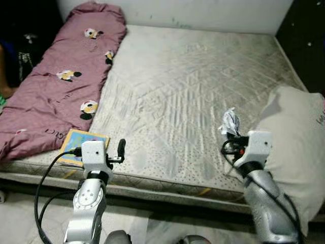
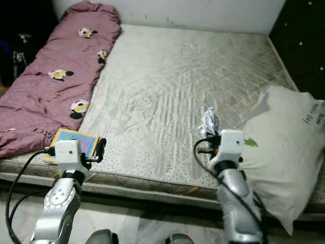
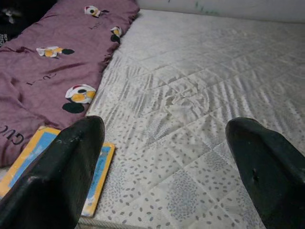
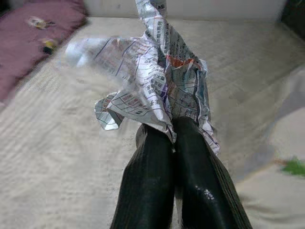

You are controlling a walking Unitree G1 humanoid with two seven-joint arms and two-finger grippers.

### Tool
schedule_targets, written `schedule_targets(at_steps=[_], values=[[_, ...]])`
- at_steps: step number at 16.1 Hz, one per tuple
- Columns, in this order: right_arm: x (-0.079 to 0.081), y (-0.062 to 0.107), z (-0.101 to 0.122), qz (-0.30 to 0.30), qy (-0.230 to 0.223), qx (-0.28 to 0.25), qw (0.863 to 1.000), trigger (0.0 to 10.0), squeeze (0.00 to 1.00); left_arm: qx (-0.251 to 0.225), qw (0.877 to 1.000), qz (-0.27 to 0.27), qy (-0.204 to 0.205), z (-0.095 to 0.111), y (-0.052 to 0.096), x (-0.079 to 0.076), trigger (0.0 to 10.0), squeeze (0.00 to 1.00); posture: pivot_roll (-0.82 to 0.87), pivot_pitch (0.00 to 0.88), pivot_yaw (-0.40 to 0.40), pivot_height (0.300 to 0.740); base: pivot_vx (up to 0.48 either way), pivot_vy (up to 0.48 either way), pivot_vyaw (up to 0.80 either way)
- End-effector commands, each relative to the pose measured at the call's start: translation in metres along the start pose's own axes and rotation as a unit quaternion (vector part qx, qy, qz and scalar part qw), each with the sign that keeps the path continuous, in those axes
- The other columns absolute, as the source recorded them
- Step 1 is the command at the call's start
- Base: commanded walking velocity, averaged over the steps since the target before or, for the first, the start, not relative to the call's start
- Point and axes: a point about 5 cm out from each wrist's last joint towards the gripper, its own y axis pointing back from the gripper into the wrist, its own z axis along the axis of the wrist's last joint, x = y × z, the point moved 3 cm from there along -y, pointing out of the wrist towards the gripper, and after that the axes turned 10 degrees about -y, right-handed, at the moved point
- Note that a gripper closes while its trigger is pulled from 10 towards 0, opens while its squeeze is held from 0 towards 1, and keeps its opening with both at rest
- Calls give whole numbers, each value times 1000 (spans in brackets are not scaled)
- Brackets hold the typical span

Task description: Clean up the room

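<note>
A crumpled sheet of printed paper (image 4: 152, 71) is pinched between the two black fingers of my right gripper (image 4: 172, 130), which is shut on it. In the eye views the paper (image 1: 231, 122) is held just above the mattress (image 1: 193, 76) near its front right, beside a white pillow (image 1: 299, 137). My left gripper (image 3: 164, 125) is open, fingers wide apart, with nothing between them. It hovers over the mattress's front left edge (image 1: 118, 150), next to a yellow and blue book (image 1: 81, 145) lying flat there.
A pink quilt (image 1: 61, 86) with cartoon mice lies along the mattress's left side, its end touching the book (image 3: 43, 157). A white wall runs behind the bed. Dark areas flank both sides. The pale floor shows below the front edge.
</note>
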Motion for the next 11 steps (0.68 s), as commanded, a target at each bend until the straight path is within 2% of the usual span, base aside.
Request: schedule_targets(at_steps=[1, 2, 3, 5, 6, 7, 8, 11], values=[[0, 1, 7, -24, 33, -17, 999, 10000, 0, -2, 1000, 4, 1, 1, 2, 7, 10000, 0, -27, 95, -31, 740, 0, 0, 0], [6, 6, -1, 8, 67, 7, 998, 10000, 0, -7, 1000, 1, 0, 3, 1, 8, 10000, 0, -25, 99, -34, 740, 0, 0, 0], [21, 12, -8, 81, -33, 36, 996, 10000, 0, -10, 1000, 3, -2, 4, 1, 9, 10000, 0, -25, 101, -39, 740, 0, 0, 0], [2, 5, 1, 6, -36, 9, 999, 10000, 0, -18, 1000, 5, -9, 8, 1, 11, 10000, 0, -22, 103, -47, 740, 0, 0, 0], [-2, 2, 2, -16, -12, 2, 1000, 10000, 0, -18, 1000, 6, -9, 8, 1, 11, 10000, 0, -21, 102, -49, 740, 0, 0, 0], [2, -1, 4, -2, -19, -8, 1000, 10000, 0, -19, 1000, 7, -10, 8, 2, 12, 10000, 0, -19, 99, -48, 740, 0, 0, 0], [8, -1, 4, 27, -57, -6, 998, 10000, 0, -19, 1000, 8, -11, 8, 1, 12, 10000, 0, -17, 97, -47, 740, 0, 0, 0], [5, -1, 2, 6, -16, 4, 1000, 10000, 0, -16, 1000, 9, -7, 9, -1, 14, 10000, 0, -16, 94, -43, 740, 0, 0, 0]])
